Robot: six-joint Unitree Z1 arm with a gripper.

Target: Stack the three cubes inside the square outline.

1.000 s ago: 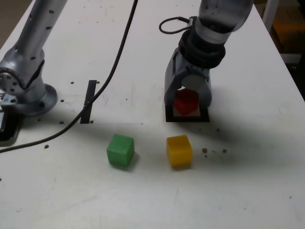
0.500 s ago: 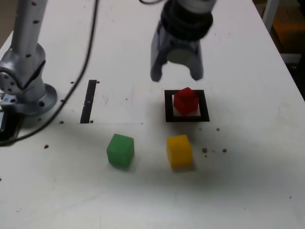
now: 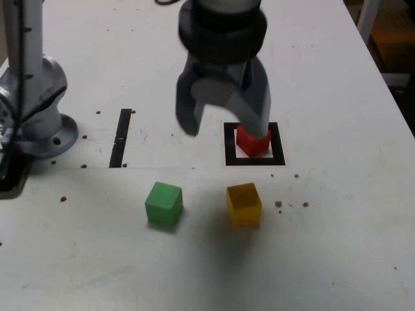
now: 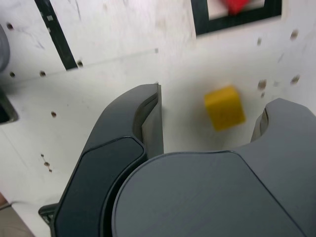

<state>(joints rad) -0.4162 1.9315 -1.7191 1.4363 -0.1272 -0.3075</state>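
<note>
A white, speckled counter (image 3: 337, 246) carries everything. The gripper (image 3: 224, 126) hangs wide apart, empty (above the yellow cube (image 3: 244, 205)); the red cube (image 3: 254, 142) sits inside the square outline (image 3: 279, 159), the green cube (image 3: 163, 203) apart.

A white table (image 3: 337, 259) is seen, on which a green cube (image 3: 163, 203), a yellow cube (image 3: 244, 205), a black strip (image 3: 120, 137) and a square outline (image 3: 279, 157) lie.
</note>
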